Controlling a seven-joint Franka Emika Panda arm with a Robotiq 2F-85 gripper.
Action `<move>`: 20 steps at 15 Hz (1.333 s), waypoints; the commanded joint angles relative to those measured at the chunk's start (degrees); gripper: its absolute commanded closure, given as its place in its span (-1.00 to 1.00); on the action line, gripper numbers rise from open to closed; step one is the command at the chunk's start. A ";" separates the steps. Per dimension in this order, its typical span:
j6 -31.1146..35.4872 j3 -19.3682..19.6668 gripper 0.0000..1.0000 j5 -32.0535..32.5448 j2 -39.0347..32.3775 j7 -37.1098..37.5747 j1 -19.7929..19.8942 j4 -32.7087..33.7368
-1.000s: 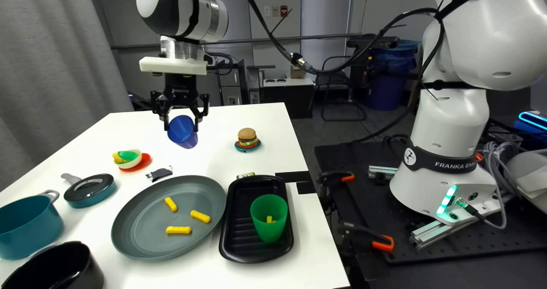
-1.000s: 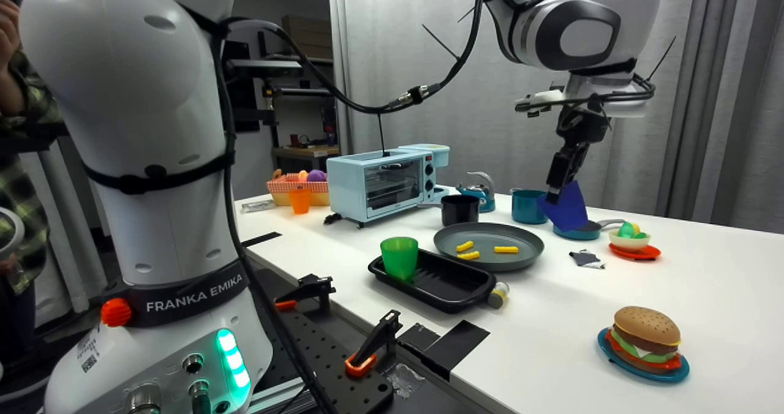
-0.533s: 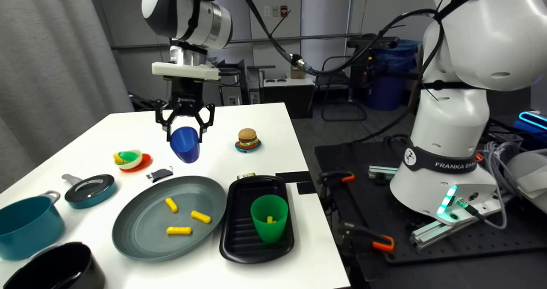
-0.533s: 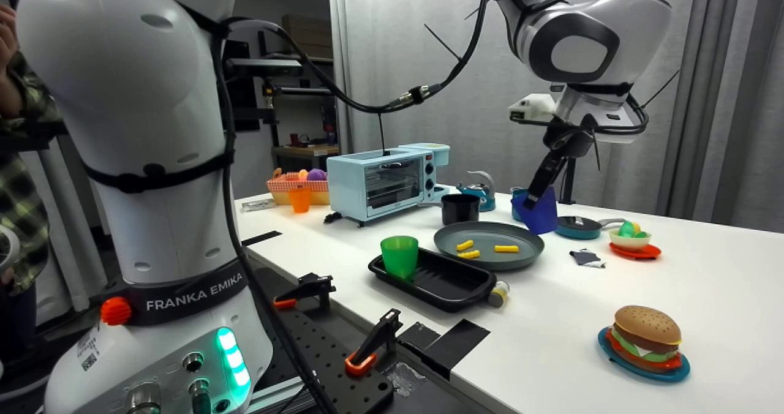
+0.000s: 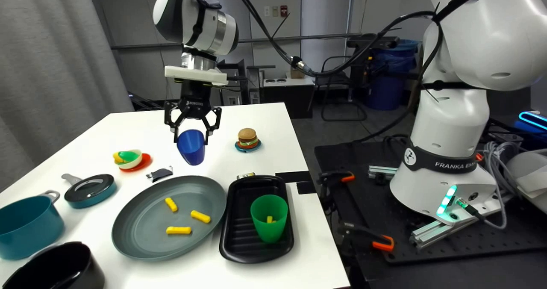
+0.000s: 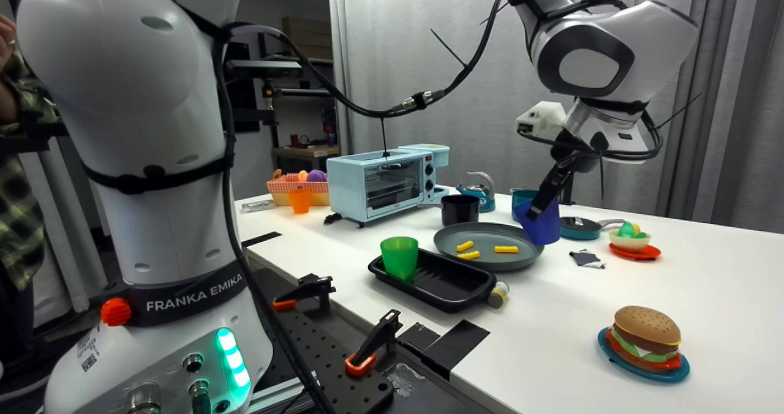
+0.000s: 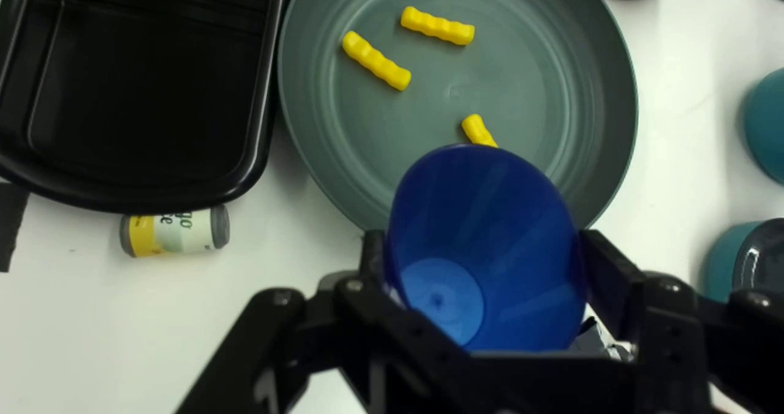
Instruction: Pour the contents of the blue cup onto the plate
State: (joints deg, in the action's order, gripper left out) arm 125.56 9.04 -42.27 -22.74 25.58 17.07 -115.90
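Note:
My gripper is shut on the blue cup, one finger on each side of it. The cup hangs above the table beside the plate's edge, tilted, its base low. In the wrist view its floor and inner wall show no pieces, though gripper parts hide some of it. Beyond the cup lies the grey-green plate, with three yellow pieces of the contents spread on it. One of these pieces is partly covered by the cup in the wrist view.
Next to the plate, a black tray bears a green cup with something yellow inside. A teal pot, a black pot and a small pan stand on the plate's far side. A toy burger sits farther off.
The gripper has come down with the blue cup and shifted right in an exterior view. The cup has turned more upright. The pieces on the plate have stayed put.

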 commanded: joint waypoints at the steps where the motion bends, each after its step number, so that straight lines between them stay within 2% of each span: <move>1: -2.10 1.33 -0.04 -3.23 -0.66 -3.03 0.85 0.28; 20: -7.81 3.01 -0.04 -12.06 -7.35 -9.44 4.43 1.43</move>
State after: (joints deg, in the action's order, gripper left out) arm 120.52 11.43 -51.88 -28.78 18.11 20.65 -115.79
